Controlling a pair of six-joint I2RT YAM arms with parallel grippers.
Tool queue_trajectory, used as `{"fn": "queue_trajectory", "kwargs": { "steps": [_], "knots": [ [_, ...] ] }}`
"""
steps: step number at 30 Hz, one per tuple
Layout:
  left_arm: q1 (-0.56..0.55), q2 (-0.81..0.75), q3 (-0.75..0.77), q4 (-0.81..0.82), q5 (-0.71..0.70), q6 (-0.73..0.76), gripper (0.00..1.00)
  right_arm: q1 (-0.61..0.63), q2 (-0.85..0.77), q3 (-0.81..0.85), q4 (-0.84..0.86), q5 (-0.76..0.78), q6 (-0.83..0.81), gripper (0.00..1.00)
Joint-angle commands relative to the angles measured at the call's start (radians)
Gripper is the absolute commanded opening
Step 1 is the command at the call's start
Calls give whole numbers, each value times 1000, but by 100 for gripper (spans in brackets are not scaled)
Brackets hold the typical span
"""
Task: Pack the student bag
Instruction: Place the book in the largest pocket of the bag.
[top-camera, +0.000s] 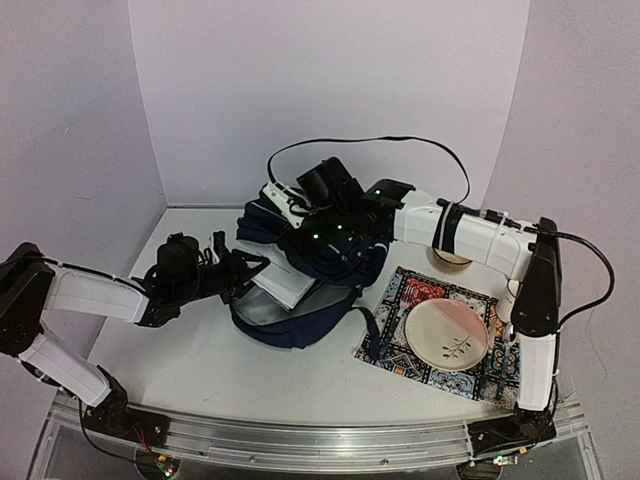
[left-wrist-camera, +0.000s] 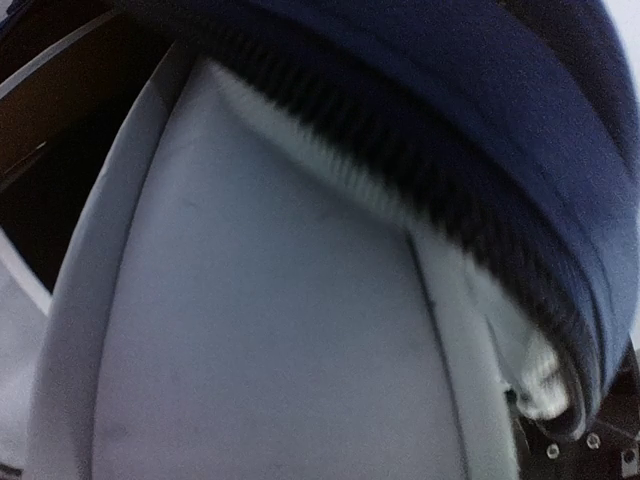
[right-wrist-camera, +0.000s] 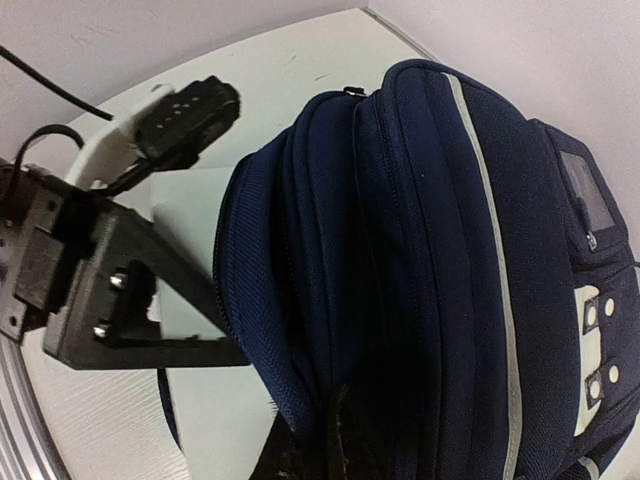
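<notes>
Reaching in from the left side of the worktop (top-camera: 200, 360), the left gripper (top-camera: 240, 268) sits at the open mouth of the student bag (top-camera: 290, 330). Whether its fingers are spread or clamped cannot be determined: the overhead view is too coarse, and the left wrist view shows only a flat pale surface under a navy rim (left-wrist-camera: 480, 120) with a blurred zip edge.

A flat white item (top-camera: 285, 285) lies at the bag mouth, just beside the left gripper. Its far end is hidden by bag fabric, so the item cannot be identified.

The student bag lies on its side at the centre of the worktop, its mouth facing left. The right wrist view shows its navy panels (right-wrist-camera: 420, 250), one white trim stripe and white buckle patches.

The right gripper (top-camera: 305, 240) is on the upper side of the bag. Its fingers (right-wrist-camera: 325, 440) are pressed together on a fold of the bag rim and are cut off by the lower frame edge.

To the right, a patterned placemat (top-camera: 395, 290) carries a pale plate (top-camera: 447, 335) with a dark sprig motif. A round item (top-camera: 452, 258) behind the right arm is mostly hidden.
</notes>
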Motion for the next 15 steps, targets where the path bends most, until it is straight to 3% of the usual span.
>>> {"fn": "queue_trajectory", "kwargs": {
  "steps": [1,7,15],
  "knots": [
    [-26,60,93,161,-151,99,40,35,-95,24,102,-141,-20,0],
    [-39,115,75,169,-238,126,56,35,-65,12,106,-109,-2,0],
    [-40,0,-52,125,-313,227,76,35,-49,-15,108,-10,16,9]
  ]
}}
